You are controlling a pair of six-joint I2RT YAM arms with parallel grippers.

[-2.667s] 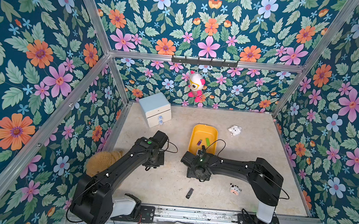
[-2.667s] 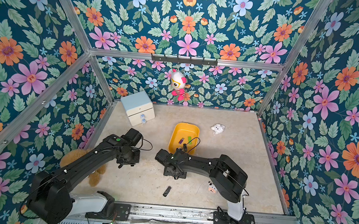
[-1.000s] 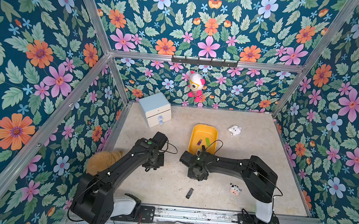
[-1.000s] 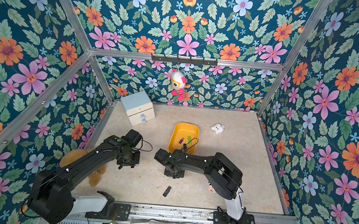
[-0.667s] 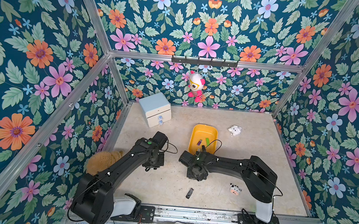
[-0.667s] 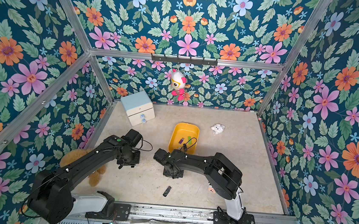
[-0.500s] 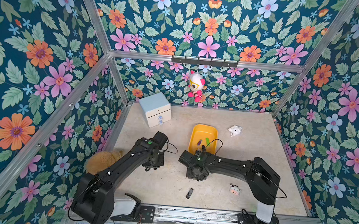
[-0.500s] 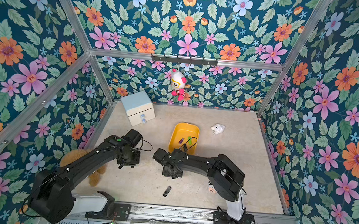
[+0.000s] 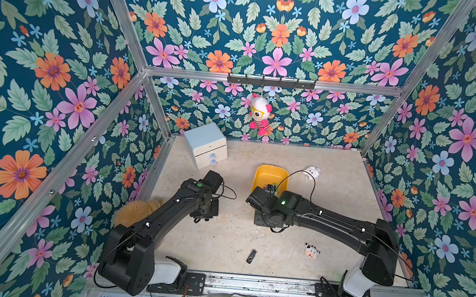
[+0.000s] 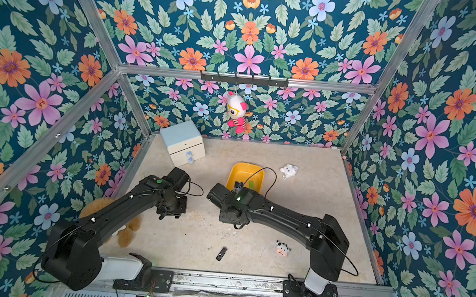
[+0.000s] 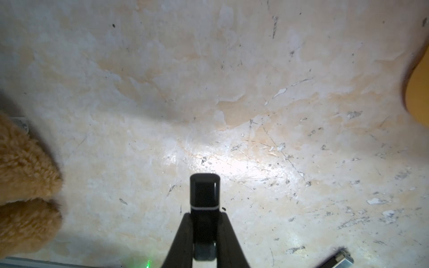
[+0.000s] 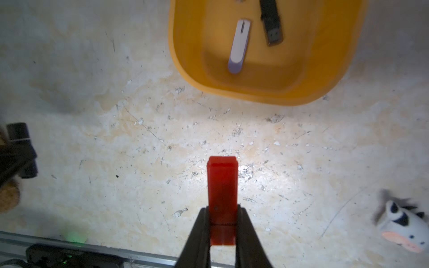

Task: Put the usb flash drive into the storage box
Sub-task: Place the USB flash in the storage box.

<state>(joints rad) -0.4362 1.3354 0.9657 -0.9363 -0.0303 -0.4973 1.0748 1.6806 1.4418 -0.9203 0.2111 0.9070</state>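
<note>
Flowered wallpaper closes in a worn, scratched beige bench (image 11: 162, 69). At the far left a shaggy brown plush toy (image 11: 23, 174) lies near the left hand (image 11: 204, 218). That hand holds up a black usb flash drive with a thin white band (image 11: 204, 192), well short of the box. Toward the front rail, between the arms, a loose black flash drive (image 9: 251, 256) lies flat on the bench, untouched. Next comes the right hand (image 12: 222, 213), pinching a red plastic usb flash drive (image 12: 222, 183) that sticks out past its fingertips. The shallow yellow plastic storage box (image 12: 267, 94) is just ahead of it and not yet beneath it. Inside the box lie a white-and-lilac flash drive (image 12: 239, 44) and a short black flash drive (image 12: 271, 25). At the far right sits a small black-and-white cow toy (image 12: 404, 229). The step in hand looks like the carry to the box. I would take the red drive low over the near rim first and let go above bare yellow floor. The left hand can come in afterwards, so the arms do not meet. No brand or lettering can be read on any drive.
</note>
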